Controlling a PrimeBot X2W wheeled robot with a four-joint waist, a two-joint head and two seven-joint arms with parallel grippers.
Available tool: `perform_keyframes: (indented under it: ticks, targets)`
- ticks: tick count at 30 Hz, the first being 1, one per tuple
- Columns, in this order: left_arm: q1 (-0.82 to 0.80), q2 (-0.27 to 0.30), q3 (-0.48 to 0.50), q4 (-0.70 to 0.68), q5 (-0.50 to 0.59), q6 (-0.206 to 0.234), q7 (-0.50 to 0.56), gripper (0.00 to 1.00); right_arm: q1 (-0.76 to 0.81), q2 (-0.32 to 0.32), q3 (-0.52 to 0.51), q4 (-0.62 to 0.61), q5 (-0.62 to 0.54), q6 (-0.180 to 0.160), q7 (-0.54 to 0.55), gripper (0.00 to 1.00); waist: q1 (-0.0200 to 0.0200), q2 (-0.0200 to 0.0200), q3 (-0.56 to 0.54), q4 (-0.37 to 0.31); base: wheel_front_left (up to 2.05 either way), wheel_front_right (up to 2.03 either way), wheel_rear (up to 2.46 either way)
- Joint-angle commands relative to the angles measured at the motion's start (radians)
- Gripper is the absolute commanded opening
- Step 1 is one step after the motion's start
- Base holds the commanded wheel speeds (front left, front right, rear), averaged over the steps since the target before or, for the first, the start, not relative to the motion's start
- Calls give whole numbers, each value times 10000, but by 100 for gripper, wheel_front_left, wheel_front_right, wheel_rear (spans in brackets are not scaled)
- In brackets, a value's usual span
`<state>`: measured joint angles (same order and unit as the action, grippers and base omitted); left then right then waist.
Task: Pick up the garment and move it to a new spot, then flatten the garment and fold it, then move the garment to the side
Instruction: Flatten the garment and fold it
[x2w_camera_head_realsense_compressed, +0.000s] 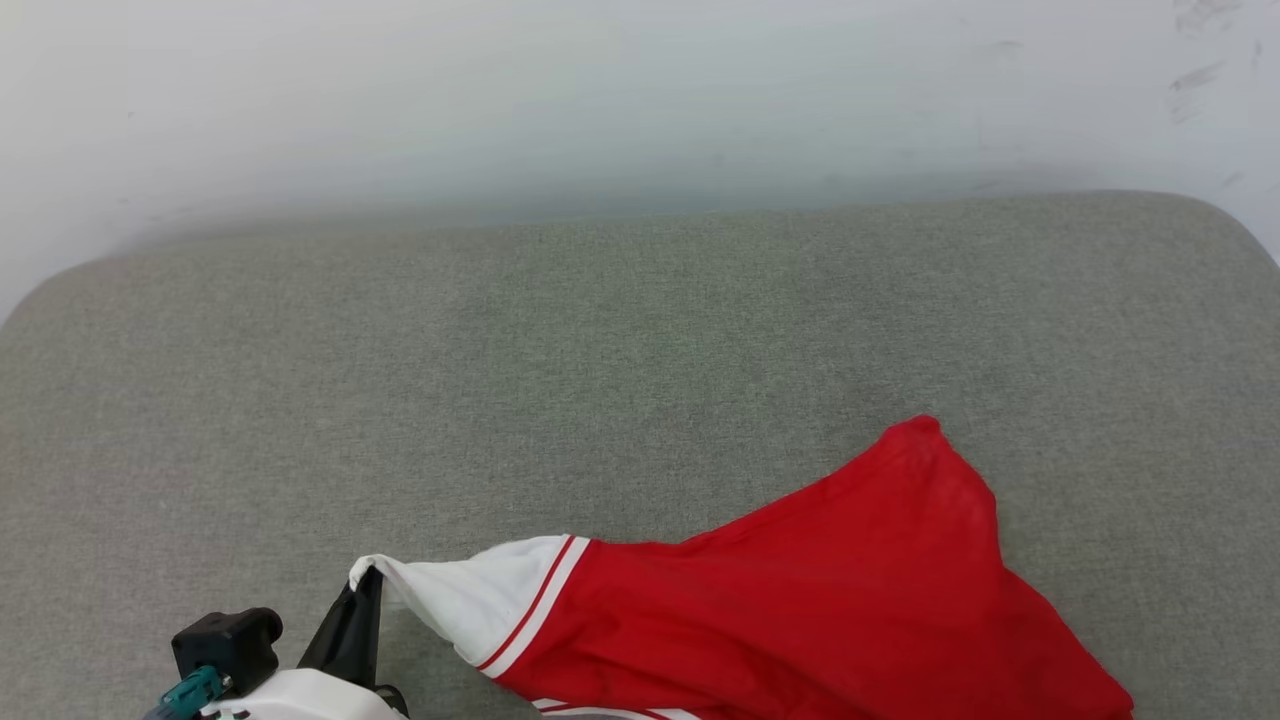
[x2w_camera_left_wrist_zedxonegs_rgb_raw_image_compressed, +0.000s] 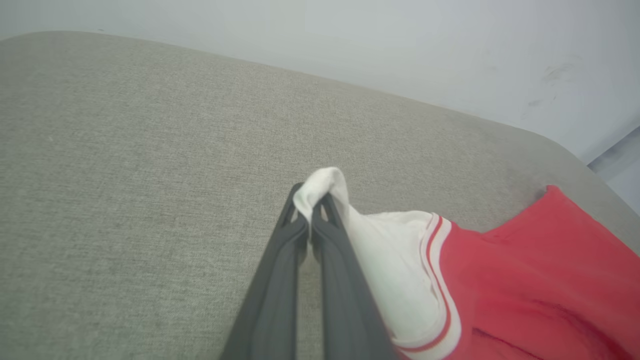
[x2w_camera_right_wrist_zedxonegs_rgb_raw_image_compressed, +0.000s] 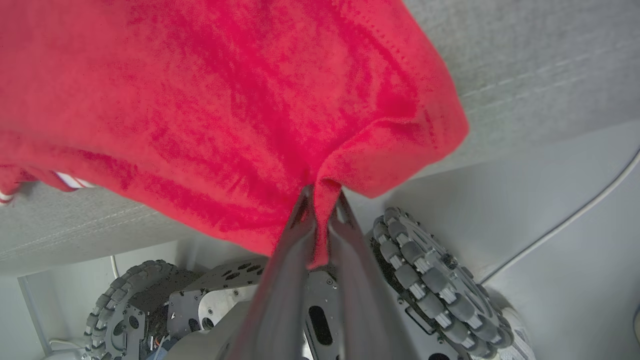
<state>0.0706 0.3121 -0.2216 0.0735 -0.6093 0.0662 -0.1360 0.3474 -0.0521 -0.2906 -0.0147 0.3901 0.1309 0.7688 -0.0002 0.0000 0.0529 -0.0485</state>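
Note:
The garment (x2w_camera_head_realsense_compressed: 800, 600), a red jersey with a white sleeve and red-striped trim, hangs stretched over the near edge of the grey cushion (x2w_camera_head_realsense_compressed: 600, 350). My left gripper (x2w_camera_head_realsense_compressed: 365, 578) at the lower left is shut on the tip of the white sleeve (x2w_camera_left_wrist_zedxonegs_rgb_raw_image_compressed: 320, 187), its dark fingers (x2w_camera_left_wrist_zedxonegs_rgb_raw_image_compressed: 280, 270) pinching the cloth. In the right wrist view my right gripper (x2w_camera_right_wrist_zedxonegs_rgb_raw_image_compressed: 322, 192) is shut on a fold of the red fabric (x2w_camera_right_wrist_zedxonegs_rgb_raw_image_compressed: 200, 100), held beyond the cushion's front edge above the robot's base. The chest lettering is hidden.
The grey fabric cushion (x2w_camera_left_wrist_zedxonegs_rgb_raw_image_compressed: 125, 175) spreads wide behind and to the left of the garment, with a pale wall (x2w_camera_head_realsense_compressed: 600, 90) at its far side. Below the right gripper sit the robot's roller wheels (x2w_camera_right_wrist_zedxonegs_rgb_raw_image_compressed: 430, 280) and a thin cable (x2w_camera_right_wrist_zedxonegs_rgb_raw_image_compressed: 565, 215) on the floor.

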Motion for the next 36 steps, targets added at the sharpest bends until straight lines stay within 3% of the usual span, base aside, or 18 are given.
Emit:
perform_keyframes:
  ticks: [1,11,16,22,31,36]
  targets:
    - [68,63,-17,-14,-44,53,32,0,-124,21,182,52,263,-5,-722,100,2,0,-48,-61,0,0,0]
    - [-213,100,-166,-142,19,17,140,0,-1251,23,-49,-343,130,-4,-5934,100,2,0,-77,131,0,0,0]
    - [-499,51,-258,-273,88,-12,73,0,-2321,-272,-26,272,-261,-4,-6842,100,2,0,201,332,0,0,0]
    - [-945,-18,-423,-469,225,-90,-15,0,-3938,-1029,526,1492,-145,-4,-5865,100,2,0,800,582,0,0,0]
    - [-2064,-120,-658,-589,419,-396,-195,0,-6602,-2561,2032,2415,230,-4,-1310,100,2,0,2113,1273,0,0,0]
    - [-2489,-272,-831,-550,507,-507,-380,0,-7632,-3116,2955,2444,141,-4,164,100,2,0,2661,1565,0,0,0]
